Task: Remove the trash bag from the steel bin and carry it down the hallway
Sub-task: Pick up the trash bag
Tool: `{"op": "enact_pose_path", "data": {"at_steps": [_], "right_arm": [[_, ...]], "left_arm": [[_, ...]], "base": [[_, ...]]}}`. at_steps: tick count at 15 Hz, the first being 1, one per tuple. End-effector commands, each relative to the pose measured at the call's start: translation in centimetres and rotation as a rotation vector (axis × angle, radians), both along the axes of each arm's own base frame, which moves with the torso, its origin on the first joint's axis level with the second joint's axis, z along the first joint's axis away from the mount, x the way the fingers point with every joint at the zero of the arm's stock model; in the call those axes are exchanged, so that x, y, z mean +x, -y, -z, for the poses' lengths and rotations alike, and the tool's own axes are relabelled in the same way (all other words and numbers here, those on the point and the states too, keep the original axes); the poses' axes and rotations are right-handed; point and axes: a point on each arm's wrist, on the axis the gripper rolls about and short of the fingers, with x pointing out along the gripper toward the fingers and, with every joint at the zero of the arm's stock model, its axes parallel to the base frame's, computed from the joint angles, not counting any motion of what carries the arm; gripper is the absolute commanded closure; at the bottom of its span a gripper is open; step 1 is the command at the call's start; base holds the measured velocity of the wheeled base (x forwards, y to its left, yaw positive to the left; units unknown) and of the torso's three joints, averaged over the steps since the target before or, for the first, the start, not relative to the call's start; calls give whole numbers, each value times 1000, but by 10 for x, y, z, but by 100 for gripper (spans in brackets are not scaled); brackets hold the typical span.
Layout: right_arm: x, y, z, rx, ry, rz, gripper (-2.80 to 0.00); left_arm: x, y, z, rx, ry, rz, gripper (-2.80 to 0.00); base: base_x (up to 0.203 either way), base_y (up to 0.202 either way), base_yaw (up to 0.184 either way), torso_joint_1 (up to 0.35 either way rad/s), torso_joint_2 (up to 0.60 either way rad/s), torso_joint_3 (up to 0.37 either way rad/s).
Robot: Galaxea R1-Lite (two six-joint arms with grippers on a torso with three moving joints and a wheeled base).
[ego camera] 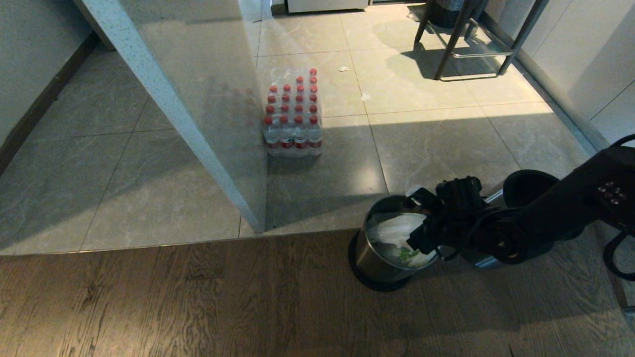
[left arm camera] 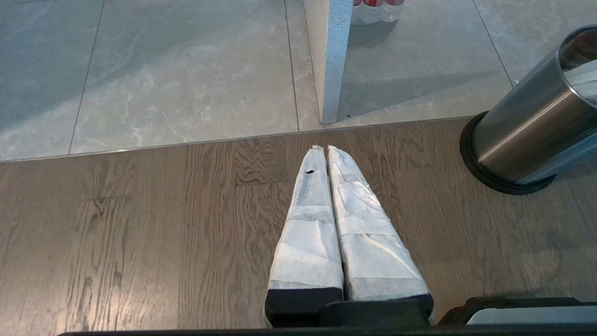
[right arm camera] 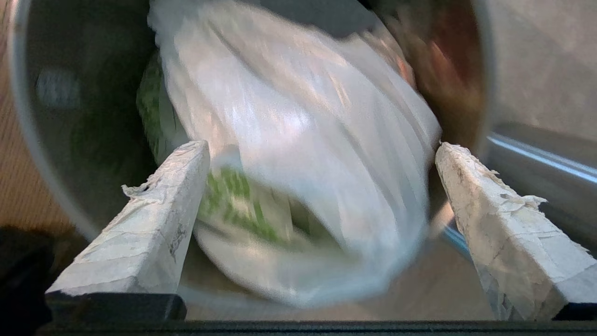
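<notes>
Right wrist view puts the trash bag (right arm camera: 298, 154) straight ahead of your right gripper (right arm camera: 322, 149), its fingers spread wide around the bulge, clamping nothing. The bag sits inside the steel bin (ego camera: 382, 258). Your left gripper (left arm camera: 325, 150), pressed together, hangs well apart.

The bin (ego camera: 384, 250) is a small round steel cylinder with a black ring at its base, standing upright on the wood floor just short of the strip where the grey tiles begin. Its mouth is open. Inside sits the bag (ego camera: 397, 235), thin translucent white plastic with green printing, crumpled and bulging, filling most of the bin up to the rim.
</notes>
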Motion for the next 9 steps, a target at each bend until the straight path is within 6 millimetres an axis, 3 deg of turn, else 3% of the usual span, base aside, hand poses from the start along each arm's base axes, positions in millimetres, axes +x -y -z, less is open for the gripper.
{"op": "enact_pose_path", "data": {"at_steps": [1, 6, 9], "right_arm": [[10, -3, 22, -10, -34, -7, -280], [12, 3, 27, 7, -108, -36, -280], [16, 4, 13, 14, -97, -36, -280]], "left_arm": [[0, 0, 0, 0, 0, -1, 0], [0, 0, 0, 0, 1, -1, 0], [0, 0, 0, 0, 0, -1, 0]], "base": [[0, 0, 0, 0, 0, 0], [0, 0, 0, 0, 0, 0], [0, 0, 0, 0, 0, 0]]}}
